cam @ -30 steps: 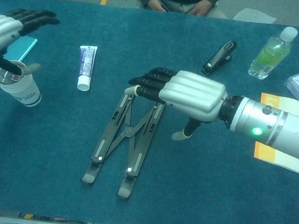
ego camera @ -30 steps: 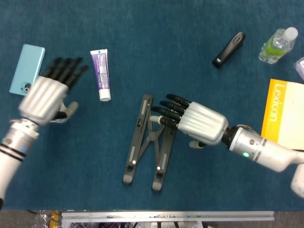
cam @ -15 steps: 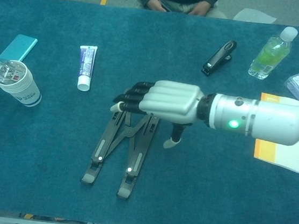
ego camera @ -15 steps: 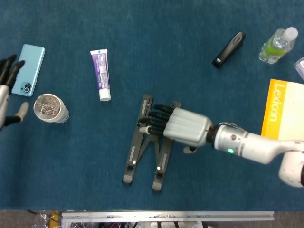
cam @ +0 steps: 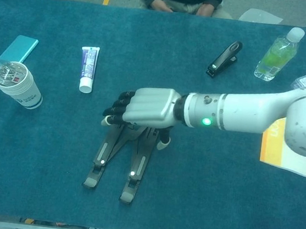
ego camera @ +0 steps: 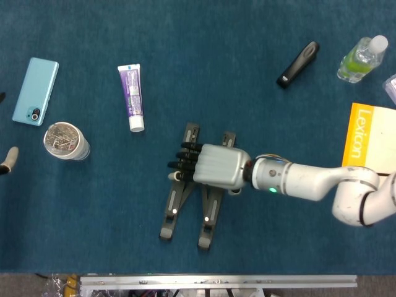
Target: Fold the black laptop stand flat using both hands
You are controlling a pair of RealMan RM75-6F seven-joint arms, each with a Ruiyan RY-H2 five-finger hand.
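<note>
The laptop stand (ego camera: 189, 189) is being pressed flat under the right hand (ego camera: 213, 167), fingers (ego camera: 183, 163) open across its rails, so left-hand support looks needed next.

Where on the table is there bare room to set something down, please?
Bare cloth lies between the toothpaste and the stapler, and below the cup, left of the laptop stand. The right edge is crowded: bottle, yellow book.

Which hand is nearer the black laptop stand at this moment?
Right. The right hand lies over the black laptop stand, fingers across its upper part. Of the left hand, only a fingertip shows at the table's far left edge, beyond the cup.
</note>
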